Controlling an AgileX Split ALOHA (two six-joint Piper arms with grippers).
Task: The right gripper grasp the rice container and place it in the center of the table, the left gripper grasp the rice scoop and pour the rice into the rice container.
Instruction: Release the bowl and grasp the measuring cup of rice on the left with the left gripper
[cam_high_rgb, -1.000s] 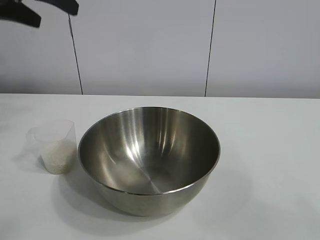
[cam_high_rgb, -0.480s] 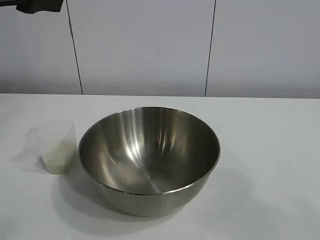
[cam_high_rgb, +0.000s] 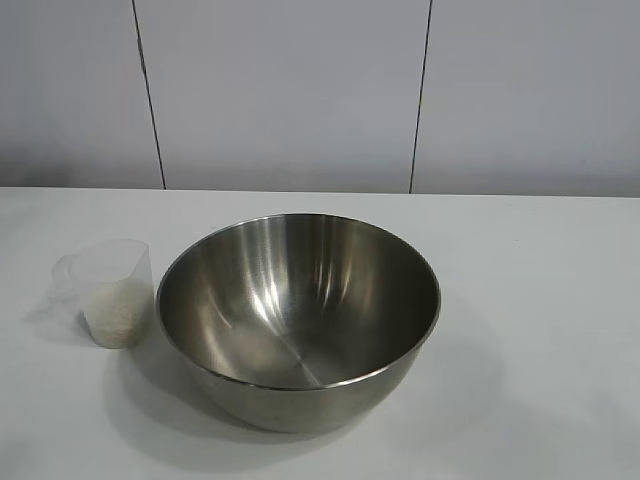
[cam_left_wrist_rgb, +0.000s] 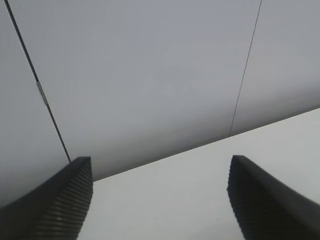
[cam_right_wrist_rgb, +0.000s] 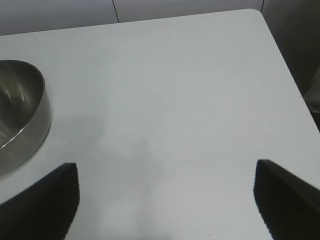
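The bowl (cam_high_rgb: 298, 318) stands nearest, close to the middle of the table (cam_high_rgb: 540, 300) and a little toward its left side, upright with its mouth open to the ceiling. Sitting roughly mid-table, it looks already put where the task wants it, so that rice can be tipped in from the side. Its inside is bare, shiny metal with no grains that I can see.

Just beside it, toward the table's left edge, stands the cup (cam_high_rgb: 108, 292), upright, apart from the bowl's wall by a narrow gap. The rice (cam_high_rgb: 117, 312) fills its lower part. Nothing holds it; its spot next to the bowl keeps the pour short, and the pour looks not yet done.

The right gripper (cam_right_wrist_rgb: 165, 200) hangs over the bare right half of the table, its fingers spread wide with nothing between them. The bowl's rim shows off to one side in its wrist view, well apart from it, which fits a hand that has finished its share.

The left gripper (cam_left_wrist_rgb: 160, 200) does not appear in the exterior view. Its own camera shows its fingers standing apart and empty, aimed at the table's far edge and the wall panels (cam_high_rgb: 290, 95) beyond, not at the cup.
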